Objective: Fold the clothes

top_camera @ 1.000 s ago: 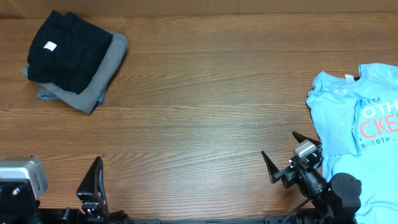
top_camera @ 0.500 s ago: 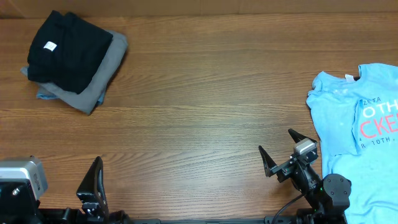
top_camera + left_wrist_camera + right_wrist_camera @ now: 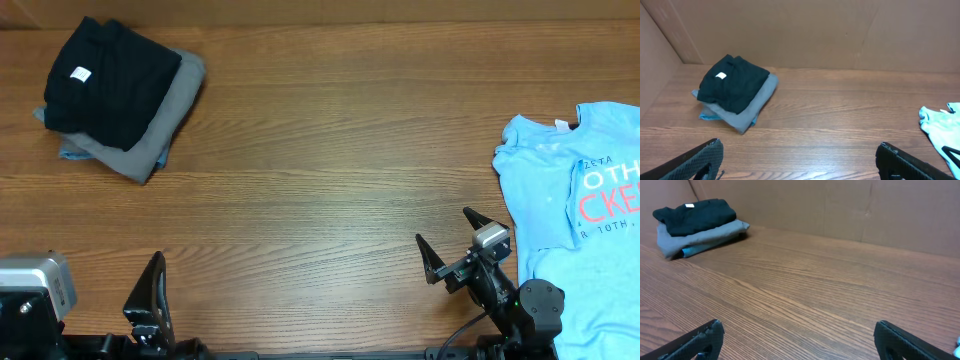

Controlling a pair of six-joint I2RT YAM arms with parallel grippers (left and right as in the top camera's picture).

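Lying near the right end effector (image 3: 443, 226) is a blue tee (image 3: 545, 175).

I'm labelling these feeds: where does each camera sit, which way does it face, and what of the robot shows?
Overhead: above the table, looking straight down; folded stack top left, light blue tee right; right claw and left arm along the bottom edge.
Left wrist: low on the left arm, facing the far wall; left claw, open, in the bottom corners.
Right wrist: low on the right arm, facing across the table; its open fingers likewise.
Shared: both wrist views see the folded stack, far left.
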